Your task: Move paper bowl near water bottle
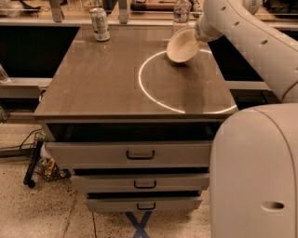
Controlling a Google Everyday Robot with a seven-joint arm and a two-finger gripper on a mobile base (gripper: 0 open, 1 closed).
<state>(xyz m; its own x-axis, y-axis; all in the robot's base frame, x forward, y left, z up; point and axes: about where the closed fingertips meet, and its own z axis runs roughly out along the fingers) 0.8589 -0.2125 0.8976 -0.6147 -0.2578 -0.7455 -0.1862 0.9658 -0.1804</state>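
The pincer [195,37] is clamped on the rim of the paper bowl [181,46]. The bowl hangs tilted just above the table [102,79] at right rear, near and in front of the water bottle [181,11]. The soda can [99,24] stands well apart at rear left.

Risks: released at this tilt, the bowl may land on edge and roll away. Further rearward travel may topple the slim bottle.
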